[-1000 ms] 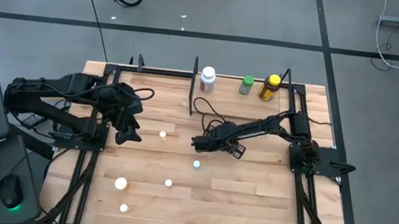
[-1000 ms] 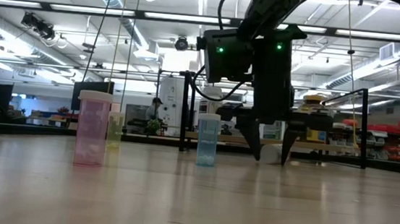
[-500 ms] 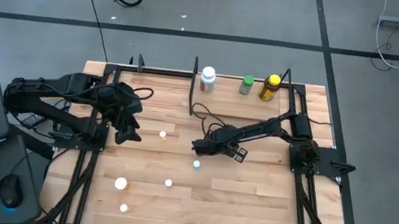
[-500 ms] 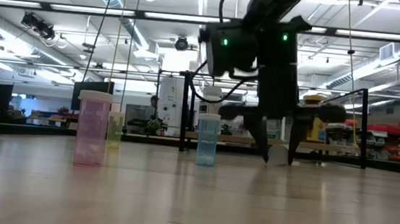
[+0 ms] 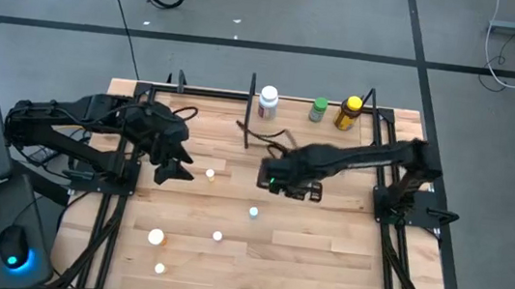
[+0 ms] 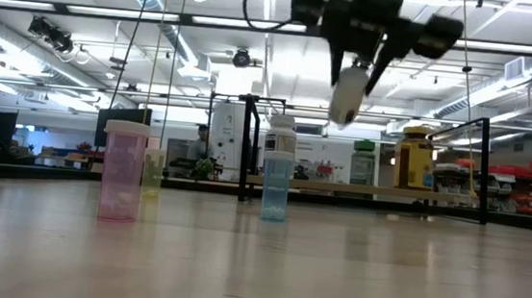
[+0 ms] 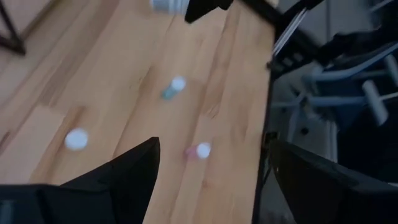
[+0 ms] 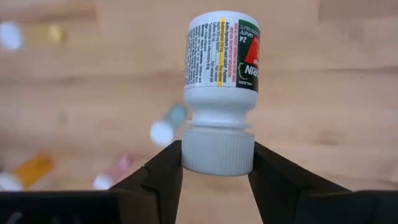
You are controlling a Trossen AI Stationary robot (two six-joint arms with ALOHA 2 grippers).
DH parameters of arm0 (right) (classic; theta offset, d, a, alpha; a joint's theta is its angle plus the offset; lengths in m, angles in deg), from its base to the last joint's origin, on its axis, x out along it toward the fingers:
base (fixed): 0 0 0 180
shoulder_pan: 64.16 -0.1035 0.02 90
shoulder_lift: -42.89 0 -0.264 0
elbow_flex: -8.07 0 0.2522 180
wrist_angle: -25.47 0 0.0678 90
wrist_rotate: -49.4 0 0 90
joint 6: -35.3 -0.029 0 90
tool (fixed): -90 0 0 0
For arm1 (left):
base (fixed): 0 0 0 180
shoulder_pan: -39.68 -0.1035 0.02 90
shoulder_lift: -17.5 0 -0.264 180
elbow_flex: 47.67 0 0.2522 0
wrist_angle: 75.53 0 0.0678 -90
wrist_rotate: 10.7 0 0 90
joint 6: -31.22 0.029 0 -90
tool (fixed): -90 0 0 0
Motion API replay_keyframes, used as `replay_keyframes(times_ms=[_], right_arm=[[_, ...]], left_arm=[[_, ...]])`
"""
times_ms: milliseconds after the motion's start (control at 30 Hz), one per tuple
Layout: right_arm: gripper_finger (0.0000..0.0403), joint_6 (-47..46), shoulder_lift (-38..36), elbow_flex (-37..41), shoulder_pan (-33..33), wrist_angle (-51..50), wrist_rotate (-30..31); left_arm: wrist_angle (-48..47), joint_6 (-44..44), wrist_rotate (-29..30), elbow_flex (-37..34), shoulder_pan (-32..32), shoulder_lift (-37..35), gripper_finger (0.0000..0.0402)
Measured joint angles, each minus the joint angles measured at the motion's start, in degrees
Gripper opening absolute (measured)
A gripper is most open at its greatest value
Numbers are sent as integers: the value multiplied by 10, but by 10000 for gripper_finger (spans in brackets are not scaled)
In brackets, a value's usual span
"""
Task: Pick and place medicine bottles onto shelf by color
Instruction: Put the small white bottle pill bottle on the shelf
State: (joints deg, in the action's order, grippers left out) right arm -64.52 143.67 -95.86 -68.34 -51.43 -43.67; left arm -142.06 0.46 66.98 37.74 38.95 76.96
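Note:
My right gripper is high above the table's middle, shut on a white labelled bottle, which also shows in the low view. My left gripper is open and empty over the table's left part, near a small white-capped bottle. The shelf stands at the far edge; a white bottle, a green one and a yellow one stand upright on it. Several small bottles stand on the tabletop, among them a pink one, a yellow-green one and a blue one. My right gripper pinches the white bottle's ribbed cap between its two fingers, one on each side. The fingers come from above, pointing down. The bottle hangs below them, cap up and slightly tilted, lifted clear of the table.
Black frame posts stand at the shelf's ends and black rails run along the table's edges. Loose small bottles stand on the near left part of the tabletop. A keyboard and mouse lie left of the table.
My right gripper has gone straight up from the tabletop with the white bottle, which now hangs clear of the table where it lay between the fingers before. My left gripper has moved a little toward the table's right.

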Motion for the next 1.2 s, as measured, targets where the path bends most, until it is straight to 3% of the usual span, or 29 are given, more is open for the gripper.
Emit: replay_keyframes(times_ms=[367,633,833,1200], right_arm=[[169,189,-65,0,175,-24,-193],[169,307,-19,1,323,-48,-287],[169,374,38,1,385,-55,-379],[169,463,114,1,419,-55,-393]], left_arm=[[74,-29,0,0,0,0,306],[87,-45,14,0,0,0,306],[87,-76,42,0,-1,0,306],[87,-105,86,0,-7,0,306]])
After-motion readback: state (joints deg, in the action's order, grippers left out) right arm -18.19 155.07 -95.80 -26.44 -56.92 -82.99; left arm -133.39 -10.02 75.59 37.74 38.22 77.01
